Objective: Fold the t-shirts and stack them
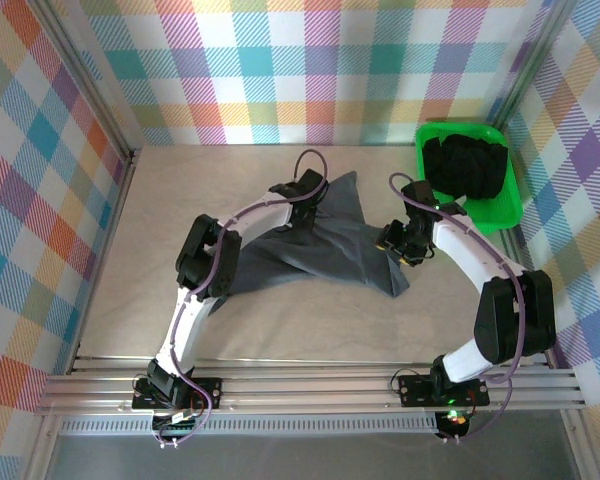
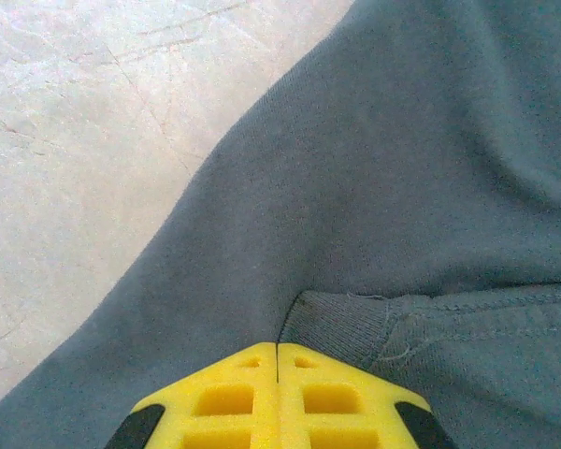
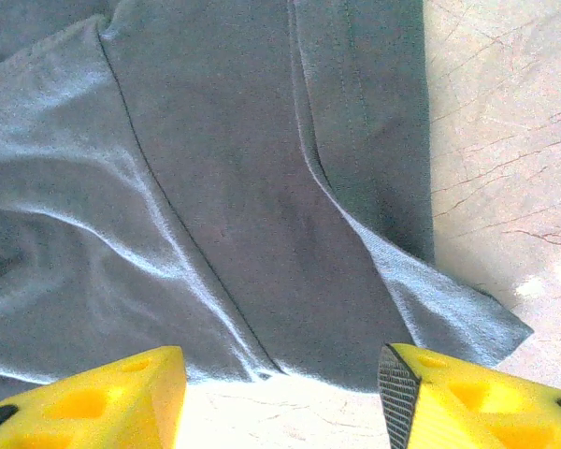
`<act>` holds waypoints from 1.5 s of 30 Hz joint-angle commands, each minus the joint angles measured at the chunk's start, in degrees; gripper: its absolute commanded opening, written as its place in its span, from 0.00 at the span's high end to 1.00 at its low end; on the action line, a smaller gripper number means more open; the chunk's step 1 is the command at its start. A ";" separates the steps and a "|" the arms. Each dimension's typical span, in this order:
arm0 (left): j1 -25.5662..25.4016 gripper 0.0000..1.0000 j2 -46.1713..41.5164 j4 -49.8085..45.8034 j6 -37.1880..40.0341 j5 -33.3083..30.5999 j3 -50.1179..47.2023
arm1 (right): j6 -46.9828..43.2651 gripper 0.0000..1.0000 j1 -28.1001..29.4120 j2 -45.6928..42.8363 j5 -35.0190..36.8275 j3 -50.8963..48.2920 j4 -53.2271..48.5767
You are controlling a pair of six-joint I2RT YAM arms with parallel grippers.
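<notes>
Table, one slate t-shirt

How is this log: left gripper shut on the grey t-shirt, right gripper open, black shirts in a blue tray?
The tray is green, not blue; the top external view shows it. Otherwise right: left gripper shut on the grey t-shirt, right gripper open, black shirts in the tray.

No text, label, brand, number or sign can be read in any view. The visible cloth, hems and ribbed collar of the slate-grey t-shirt carry no legible print or tag.
</notes>
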 commanded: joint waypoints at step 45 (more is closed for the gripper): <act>3.42 0.85 -31.50 -5.59 -22.21 8.98 -44.22 | -20.06 0.73 13.31 57.49 18.28 60.66 -5.11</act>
